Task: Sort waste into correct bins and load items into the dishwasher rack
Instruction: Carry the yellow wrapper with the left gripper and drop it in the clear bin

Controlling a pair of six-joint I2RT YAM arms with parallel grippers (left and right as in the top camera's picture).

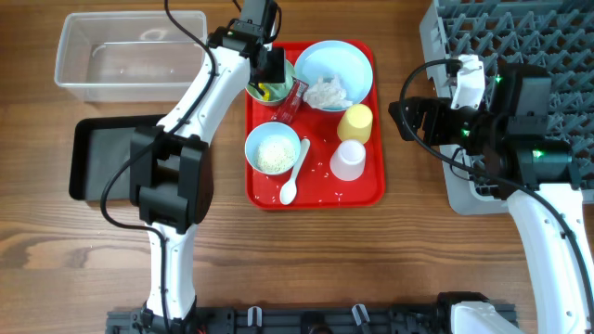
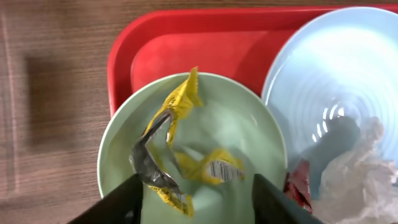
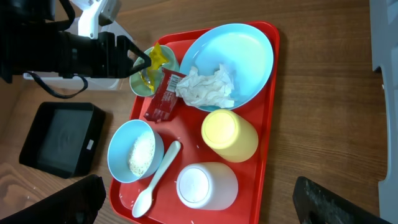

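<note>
The left hand (image 2: 196,190) hangs over the small pale green round bowl (image 2: 249,124) at the 11 o'clock corner of the red plastic serving tray (image 1: 316,190). Its fingers are about halfway apart and straddle the crumpled yellow candy wrappers (image 2: 180,102) lying in the bowl, without clamping them. The right hand (image 1: 401,119) hovers off the tray's 3 o'clock side, spread wide and empty, beside the grey plastic grid dishwasher rack (image 1: 520,37).

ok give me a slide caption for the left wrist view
Open left gripper above a pale green round bowl of crumpled yellow candy wrappers on a red plastic tray
</note>
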